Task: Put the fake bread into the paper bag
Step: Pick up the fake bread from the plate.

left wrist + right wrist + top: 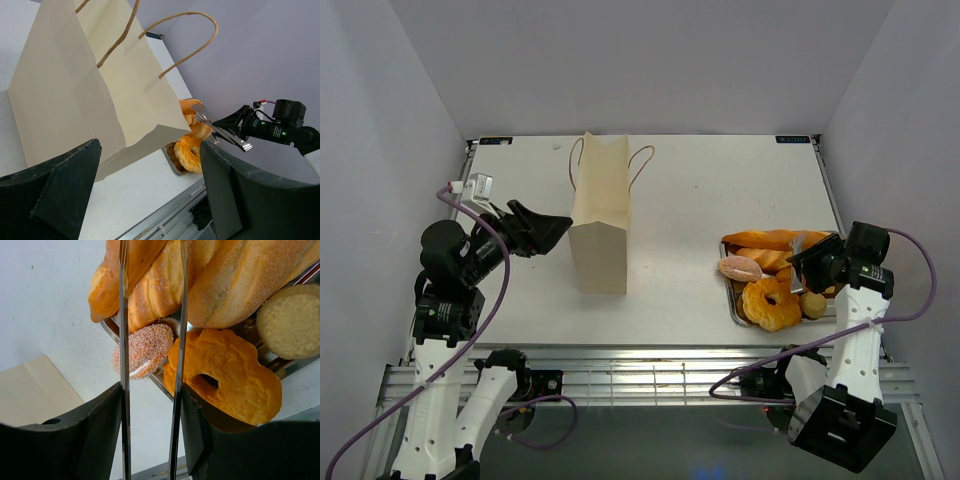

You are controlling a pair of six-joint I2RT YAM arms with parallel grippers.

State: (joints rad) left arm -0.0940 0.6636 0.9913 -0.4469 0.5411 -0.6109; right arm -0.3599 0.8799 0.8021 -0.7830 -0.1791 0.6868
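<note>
Left gripper (548, 228) is wide open and empty, just left of the paper bag (600, 215) standing upright centre-left. Right gripper (152, 405) grips the tongs (123, 315), blades apart over the bread (772, 300), piled in the tray (733, 305) at right.

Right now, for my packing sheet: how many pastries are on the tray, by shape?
Long loaves: 3, baguette, ridged loaf and sugar-dusted loaf
Round buns: 2, pink bun and pale bun
Ring bun: 1
Total: 6.
</note>
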